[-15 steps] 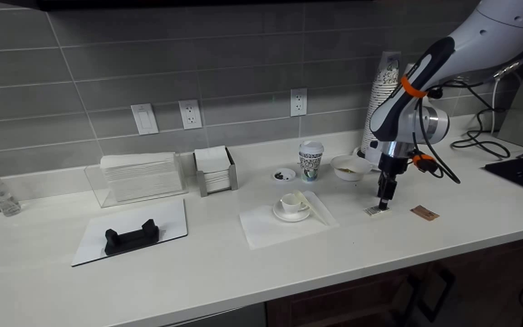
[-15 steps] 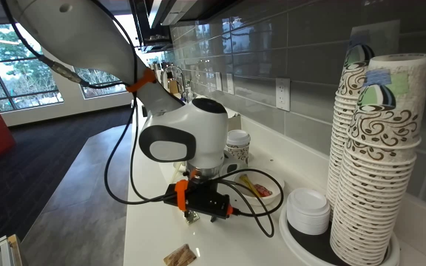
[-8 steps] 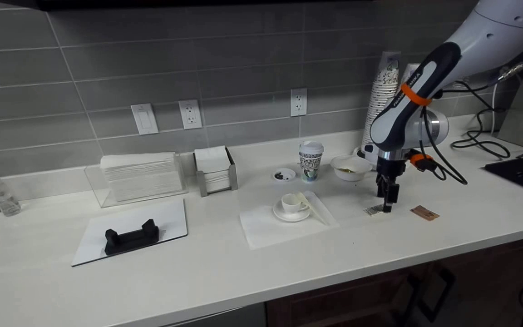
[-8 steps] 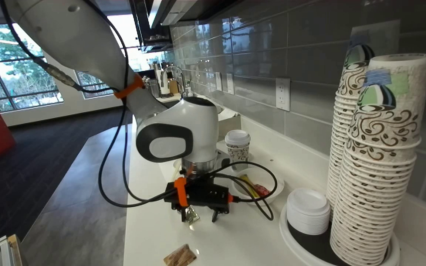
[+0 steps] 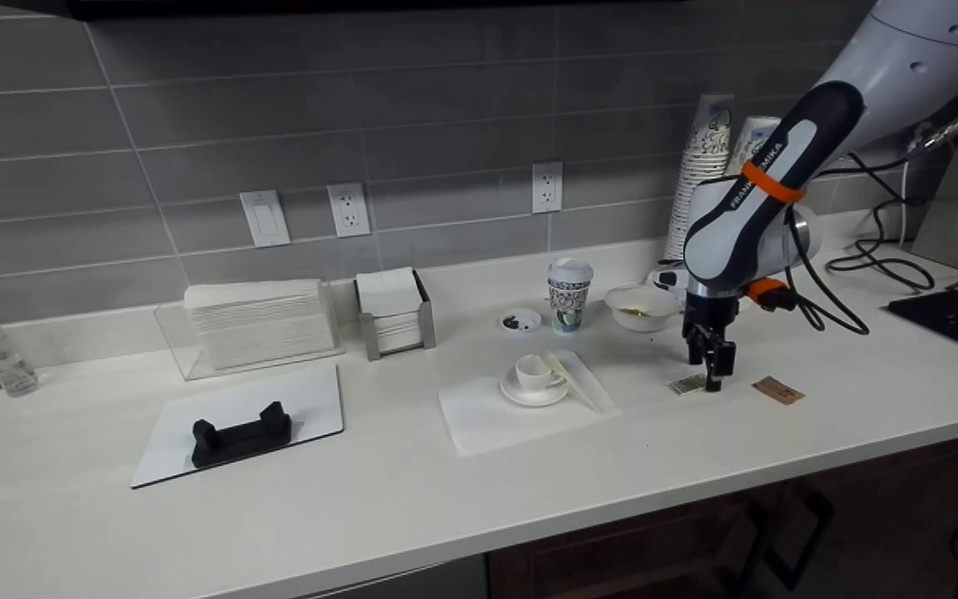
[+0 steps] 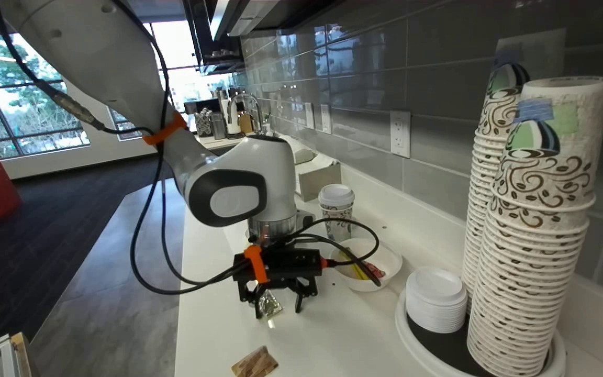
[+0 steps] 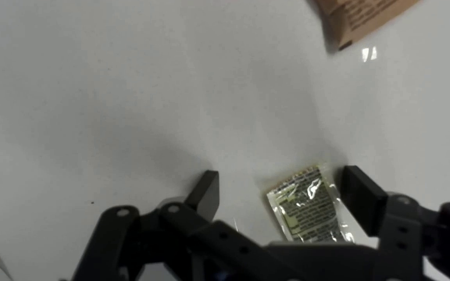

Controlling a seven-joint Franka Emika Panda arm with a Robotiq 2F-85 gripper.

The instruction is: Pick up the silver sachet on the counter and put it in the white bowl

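Observation:
The silver sachet [image 5: 685, 384] lies flat on the counter in both exterior views [image 6: 270, 305]. In the wrist view the sachet [image 7: 307, 212] has clear shiny edges and dark print on green, and its lower end is hidden by the gripper body. My gripper [image 7: 283, 195] is open and low over the counter, with the sachet between its fingers. The sachet lies nearer the right finger [image 7: 361, 199]; whether they touch I cannot tell. The gripper [image 5: 704, 374] also shows in the exterior views [image 6: 278, 314]. The white bowl [image 5: 645, 323] stands behind it with coloured packets inside [image 6: 372, 269].
A brown sachet [image 5: 778, 389] lies nearby, also in the wrist view [image 7: 365, 17]. A lidded paper cup [image 5: 570, 295], a small dish [image 5: 533, 321] and a cup on a saucer [image 5: 533, 374] stand to one side. Tall cup stacks [image 6: 534, 262] and lids [image 6: 436, 301] are near the wall.
The gripper has turned from tilted to nearly level, and its fingers show apart on either side of the sachet. The forearm has shifted. The sachet has not visibly moved.

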